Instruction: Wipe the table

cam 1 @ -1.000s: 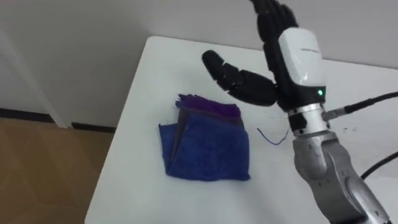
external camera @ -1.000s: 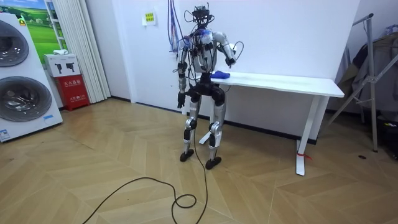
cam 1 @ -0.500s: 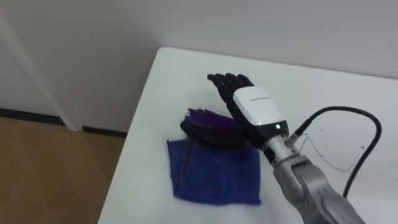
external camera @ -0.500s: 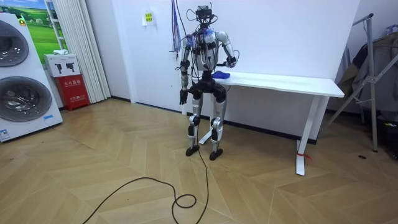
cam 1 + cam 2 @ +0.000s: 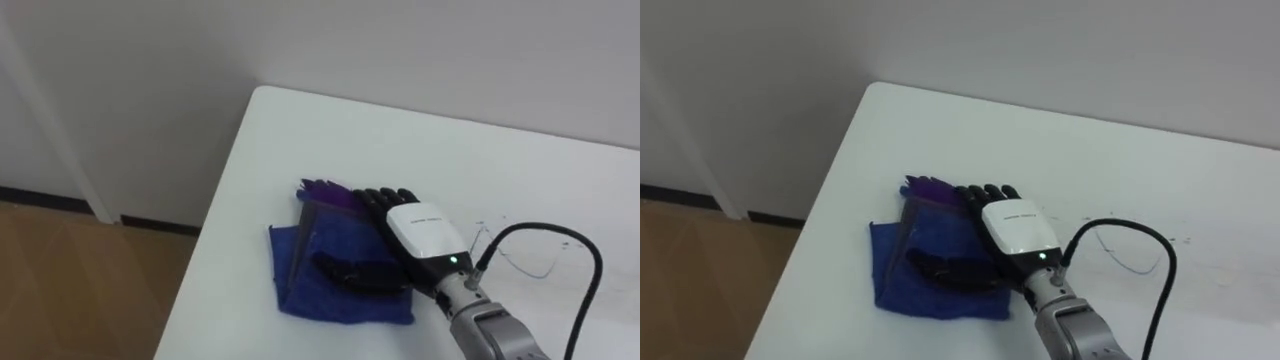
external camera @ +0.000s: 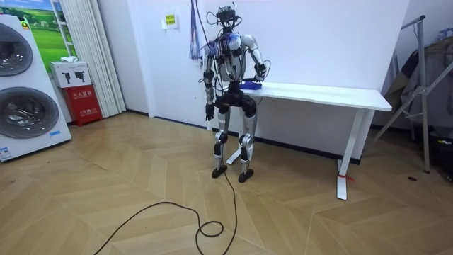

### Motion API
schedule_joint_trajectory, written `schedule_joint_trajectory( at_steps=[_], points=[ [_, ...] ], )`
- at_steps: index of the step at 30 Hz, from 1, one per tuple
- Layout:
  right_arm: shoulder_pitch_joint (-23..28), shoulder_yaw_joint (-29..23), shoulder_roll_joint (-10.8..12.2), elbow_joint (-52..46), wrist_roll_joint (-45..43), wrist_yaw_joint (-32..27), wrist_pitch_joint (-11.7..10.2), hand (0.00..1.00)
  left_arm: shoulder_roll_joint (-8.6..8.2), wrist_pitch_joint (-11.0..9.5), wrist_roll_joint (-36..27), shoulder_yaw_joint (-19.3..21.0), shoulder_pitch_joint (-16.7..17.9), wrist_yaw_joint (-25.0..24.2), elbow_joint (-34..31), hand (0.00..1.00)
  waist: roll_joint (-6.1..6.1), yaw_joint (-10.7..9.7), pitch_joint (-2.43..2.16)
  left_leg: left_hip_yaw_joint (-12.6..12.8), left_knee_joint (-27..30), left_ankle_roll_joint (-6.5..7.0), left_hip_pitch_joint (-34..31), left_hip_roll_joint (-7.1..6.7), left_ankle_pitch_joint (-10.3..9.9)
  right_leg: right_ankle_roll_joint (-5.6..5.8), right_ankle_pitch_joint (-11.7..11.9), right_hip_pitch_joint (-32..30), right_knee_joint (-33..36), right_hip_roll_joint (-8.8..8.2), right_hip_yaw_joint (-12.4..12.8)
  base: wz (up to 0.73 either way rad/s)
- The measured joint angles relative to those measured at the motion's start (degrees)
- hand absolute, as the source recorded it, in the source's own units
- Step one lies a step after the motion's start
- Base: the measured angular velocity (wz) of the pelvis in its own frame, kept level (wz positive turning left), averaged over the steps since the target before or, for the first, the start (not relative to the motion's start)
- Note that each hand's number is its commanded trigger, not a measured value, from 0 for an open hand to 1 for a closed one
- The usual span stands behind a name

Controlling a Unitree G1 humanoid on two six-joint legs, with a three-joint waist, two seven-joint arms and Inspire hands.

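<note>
Bare white wall (image 5: 150, 60) and wood floor (image 5: 60, 280) border the long white rectangular table (image 5: 300, 130). On it, under our right hand (image 5: 420, 230), lies the folded blue terry cloth (image 5: 295, 285), its purple fold just past the fingertips. The fingers (image 5: 382, 198) rest straight and flat on it, thumb spread aside. We judge it soft, light and prone to bunching, so pressing mid-cloth beats pinching. Our left hand (image 6: 209, 113) hangs at the hip. We find no readable writing.

Stands at the corner of the bench (image 5: 330, 130). Holds the right arm out over it, right robot hand (image 5: 420, 232) palm-down near the bench's left edge, fingers (image 5: 385, 198) straight, thumb spread toward that edge. Hangs the left robot hand (image 6: 209, 112) at the side, off the bench.
</note>
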Motion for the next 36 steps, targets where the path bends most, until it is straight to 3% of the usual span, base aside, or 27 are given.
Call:
schedule_joint_trajectory(
  at_steps=[4, 12, 19, 29, 30, 31, 36],
  points=[
    [0.0, -0.1, 0.0, -0.2, -1.2, -1.6, -0.6, 0.0, -0.04, 0.0, 0.0, 0.0, -0.2, 0.0, 0.0, 0.0, 0.21, 0.0, -0.05, 0.0, 0.1, 0.08, 0.0, 0.0, 0.0, 0.06, 0.0, 0.0, 0.0, 0.01, -0.1, 0.0],
    [1.1, 0.2, 0.3, -0.4, -2.2, -2.0, -1.1, 0.0, -0.04, 0.0, 0.6, 0.2, -1.9, -0.2, 0.0, 0.0, 1.6, 0.2, -0.61, 0.3, -0.5, 0.31, 0.3, 0.08, -0.2, 0.12, -0.1, -0.1, 0.0, 0.05, -0.1, -0.01],
    [1.7, 0.9, 0.5, -0.4, -2.2, -0.1, -0.9, 0.0, -0.04, 0.1, 0.5, 0.0, -1.9, -0.3, 0.2, 0.0, 1.58, 0.3, -0.64, 0.6, -0.7, 0.31, 0.3, 0.09, -0.2, 0.12, -0.1, -0.2, 0.1, 0.11, 0.1, 0.0],
    [3.7, 1.9, 1.6, 1.9, -2.1, -1.7, -1.0, 0.0, -0.5, 0.1, 0.5, 0.0, -2.3, -0.2, 0.2, 0.0, 1.28, 0.5, -0.7, 0.8, -0.6, 0.33, 0.3, 0.07, -0.4, 0.12, -0.1, -0.1, 0.1, 0.17, 0.3, 0.0],
    [3.8, 1.9, 1.8, 2.0, -2.1, -1.8, -1.0, 0.54, -0.52, 0.0, 0.5, 0.0, -2.3, -0.2, 0.2, 0.0, 1.24, 0.5, -0.68, 0.8, -0.6, 0.33, 0.4, 0.08, -0.4, 0.12, -0.1, -0.1, 0.0, 0.18, 0.3, 0.0],
    [3.9, 1.9, 2.1, 2.2, -2.1, -2.1, -1.0, 1.0, -0.54, 0.0, 0.5, 0.0, -2.3, -0.2, 0.2, 0.0, 1.16, 0.5, -0.67, 0.8, -0.6, 0.34, 0.3, 0.08, -0.4, 0.12, -0.1, -0.1, 0.0, 0.19, 0.3, 0.0],
    [4.5, 1.2, 2.5, 3.1, -2.4, -4.1, -0.9, 1.0, -0.6, 0.2, 0.3, 0.2, -1.7, 0.5, 0.4, 0.0, 0.81, 0.1, -0.63, 0.6, -0.6, 0.46, 0.3, 0.06, -0.5, 0.25, -0.2, 0.0, -0.1, 0.05, -0.1, 0.02]
  ],
)
